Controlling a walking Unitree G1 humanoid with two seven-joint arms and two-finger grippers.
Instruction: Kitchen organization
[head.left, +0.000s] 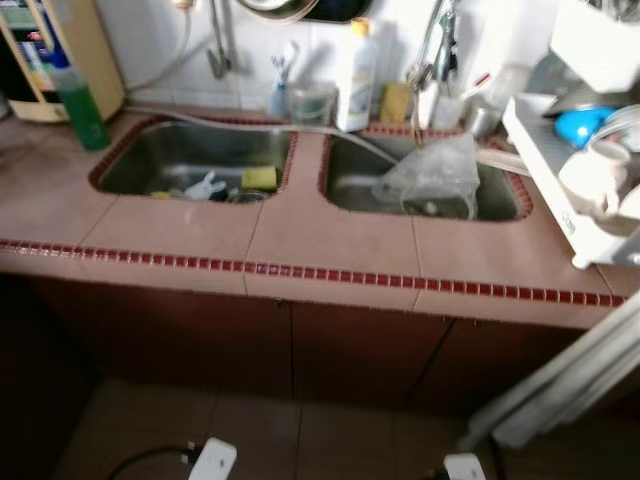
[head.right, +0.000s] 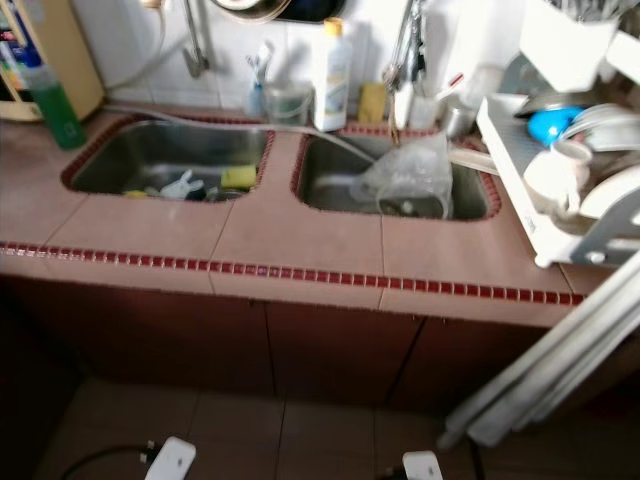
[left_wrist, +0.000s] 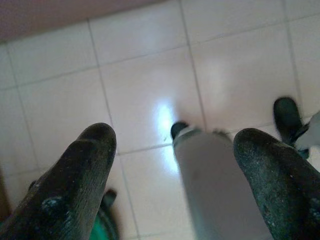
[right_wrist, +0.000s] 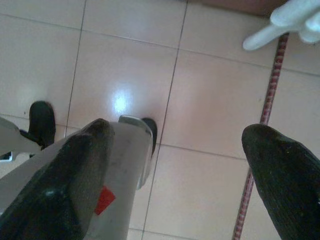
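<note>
A tiled counter (head.left: 330, 240) holds two steel sinks. The left sink (head.left: 150, 160) contains a yellow sponge (head.left: 259, 177) and small items. In the right sink (head.left: 500, 195) lies a crumpled clear plastic bag (head.left: 435, 175) under the faucet (head.left: 435, 50). My left gripper (left_wrist: 174, 136) hangs open over the pale floor tiles, nothing between its fingers. My right gripper (right_wrist: 180, 130) hangs the same way, open and empty, with my grey leg (right_wrist: 120, 165) below it.
A white dish rack (head.left: 560, 190) with cups and a blue bowl stands at the counter's right end. A white bottle (head.left: 357, 75), a cup with brushes (head.left: 290, 95) and a green bottle (head.left: 80, 105) line the back. Dark red cabinet doors (head.left: 300, 350) sit below.
</note>
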